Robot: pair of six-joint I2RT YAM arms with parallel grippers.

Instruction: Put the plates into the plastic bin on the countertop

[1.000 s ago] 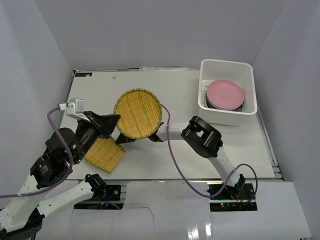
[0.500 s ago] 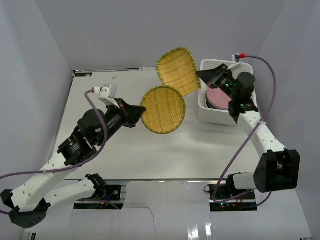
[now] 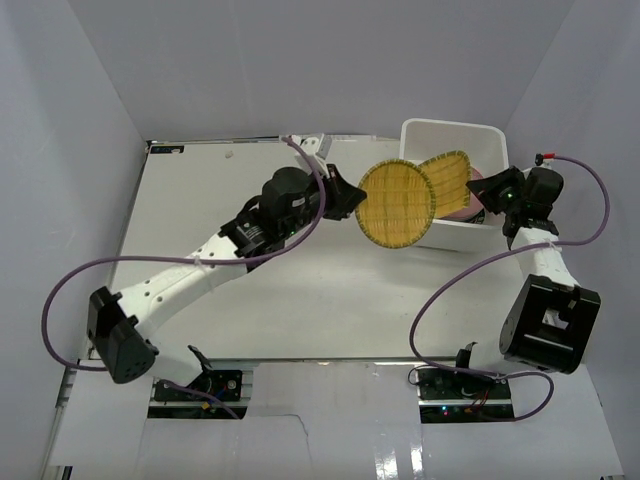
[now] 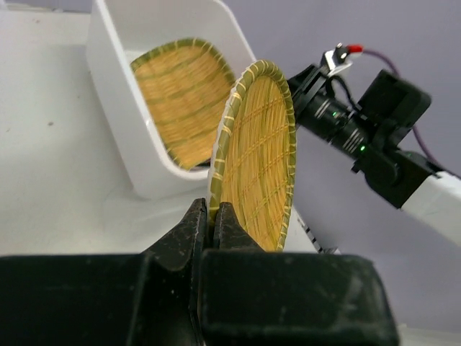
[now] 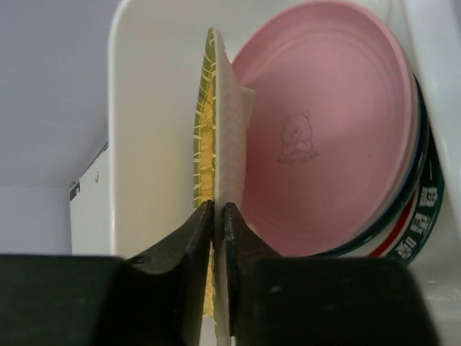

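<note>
Final two plates going in. Right jaws pinch one woven plate (image 3: 452, 181) on edge inside the plastic bin (image 3: 452, 127), upper right, over the pink plate (image 5: 324, 130), perhaps not touching it. Left jaws grip the second woven plate (image 3: 397, 204) just beside the bin. Next: right releases and retreats. Half a second earlier both plates were farther left.

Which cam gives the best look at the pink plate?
Right wrist: the pink plate faces the lens, bear print visible, topping the stack in the bin. Top external shows only a sliver behind a woven plate. Left wrist: not visible.
</note>
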